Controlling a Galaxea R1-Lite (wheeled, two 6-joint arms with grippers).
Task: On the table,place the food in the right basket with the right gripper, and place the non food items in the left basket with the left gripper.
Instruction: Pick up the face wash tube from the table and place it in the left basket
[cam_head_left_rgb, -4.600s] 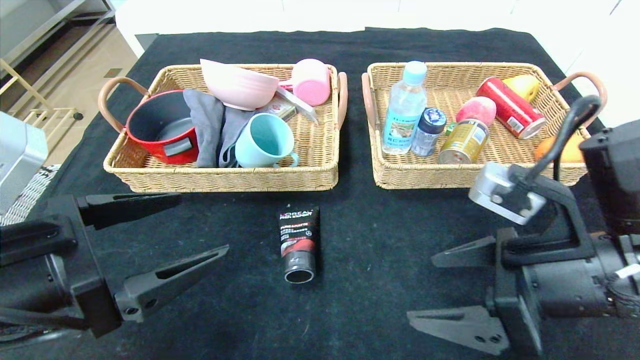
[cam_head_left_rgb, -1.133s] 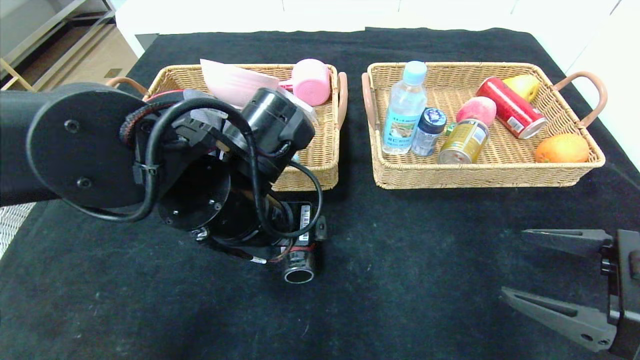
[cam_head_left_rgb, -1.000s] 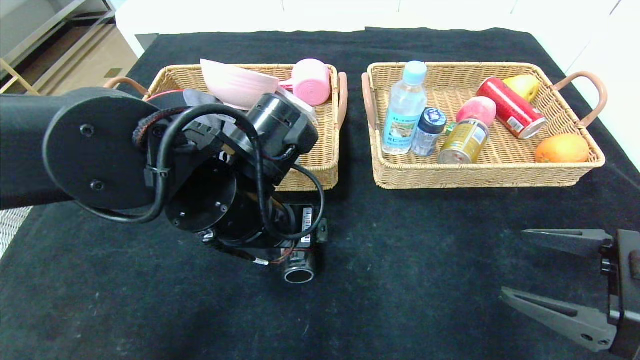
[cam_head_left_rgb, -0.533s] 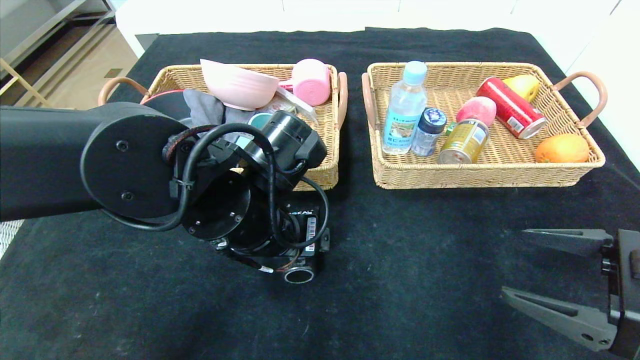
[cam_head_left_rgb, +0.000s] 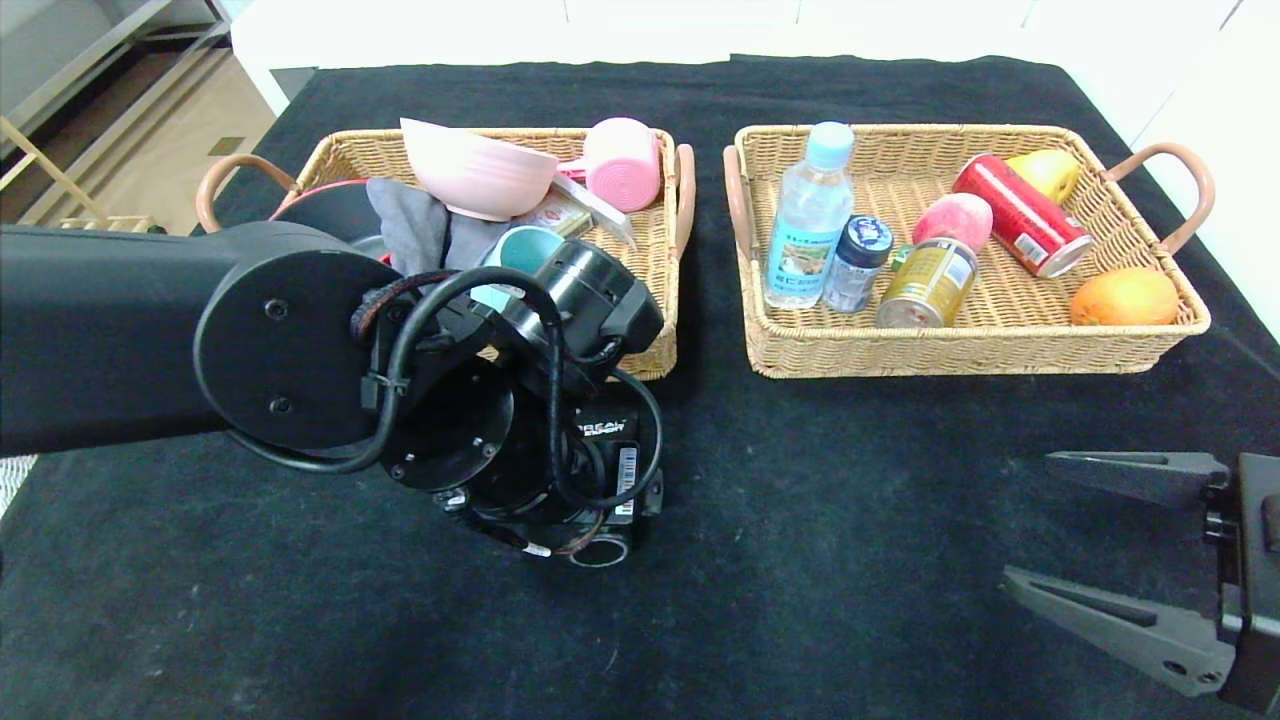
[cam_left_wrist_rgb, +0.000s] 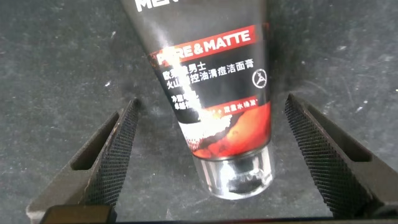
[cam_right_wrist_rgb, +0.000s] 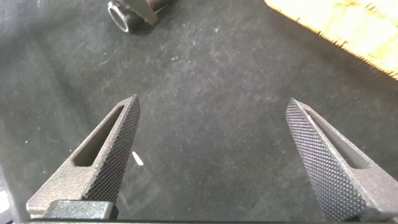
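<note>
2 tan wicker baskets sat side by side at the far part of the black tabletop (cam_head_left_rgb: 800, 560). The left basket (cam_head_left_rgb: 640, 330) held a folded grey towel (cam_head_left_rgb: 420, 235), a pale pink bowl (cam_head_left_rgb: 475, 175), a small pink ribbed cup (cam_head_left_rgb: 622, 163), a teal mug (cam_head_left_rgb: 525, 250) and a red pot whose rim (cam_head_left_rgb: 310, 190) showed behind the left arm (cam_head_left_rgb: 150, 330). The right basket (cam_head_left_rgb: 960, 345) held a clear water bottle (cam_head_left_rgb: 808, 220), a small jar with a dark blue lid (cam_head_left_rgb: 858, 262), a gold-yellow can (cam_head_left_rgb: 928, 283), a red can (cam_head_left_rgb: 1022, 215), a peach (cam_head_left_rgb: 952, 218), an orange (cam_head_left_rgb: 1124, 296) and a yellow fruit (cam_head_left_rgb: 1045, 170).

The left gripper (cam_left_wrist_rgb: 211, 155) hung low over the black L'Oreal tube (cam_left_wrist_rgb: 214, 106), which lay flat on the cloth in front of the left basket. Its jaws stood wide apart, with 1 finger (cam_left_wrist_rgb: 115, 155) on each side of the tube. The tube lay centred between them, its clear cap end (cam_left_wrist_rgb: 239, 177) nearer the wrist than the fingertips and its body running away from the wrist. Neither finger touched it; cloth showed on both sides.

The right gripper (cam_head_left_rgb: 1090, 535) was held up over the near right of the tabletop, well apart from the tube, its jaws spread wide and holding nothing.
</note>
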